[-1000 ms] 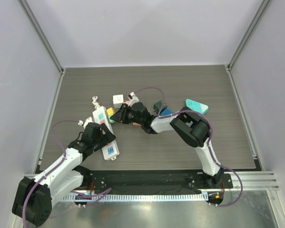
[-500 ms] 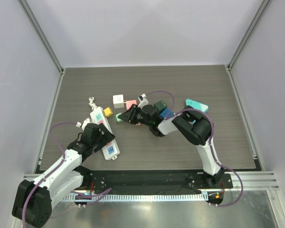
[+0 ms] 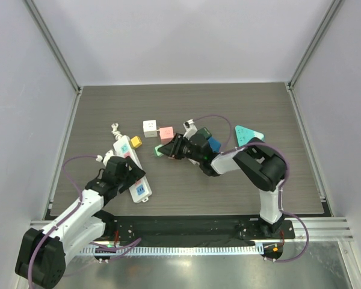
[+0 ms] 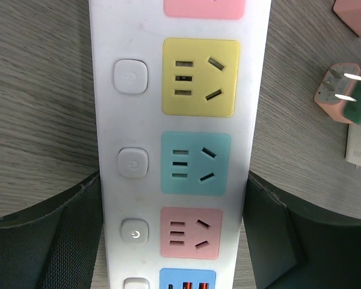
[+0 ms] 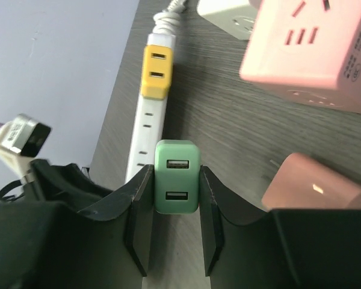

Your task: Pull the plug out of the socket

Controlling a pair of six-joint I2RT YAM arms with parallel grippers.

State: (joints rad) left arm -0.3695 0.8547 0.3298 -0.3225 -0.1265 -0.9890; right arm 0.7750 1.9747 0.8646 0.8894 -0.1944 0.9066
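Plug [image 5: 177, 176]: green, with two USB ports on the face turned to the right wrist camera; out of every socket and held just right of the strip's middle in the overhead view.
Right fingers [image 5: 212, 198]: closed on the plug, one pad against each of its sides.
Power strip [image 3: 131, 165]: long, white, flat on the counter [image 3: 228, 186], running from near the left arm's wrist toward the back of the scene.
Left fingers [image 4: 66, 235]: pressed against both long edges of the strip, pinning it at the pink socket (a yellow and a light-blue socket, each with its own button, lie beyond them).
Sockets in close view: yellow, light-blue and pink ones all bare.
Yellow plug [image 3: 136, 142]: seated in the strip near its cord end.
Pink cube socket [image 3: 166, 133]: on the counter just behind the held plug, apart from it.
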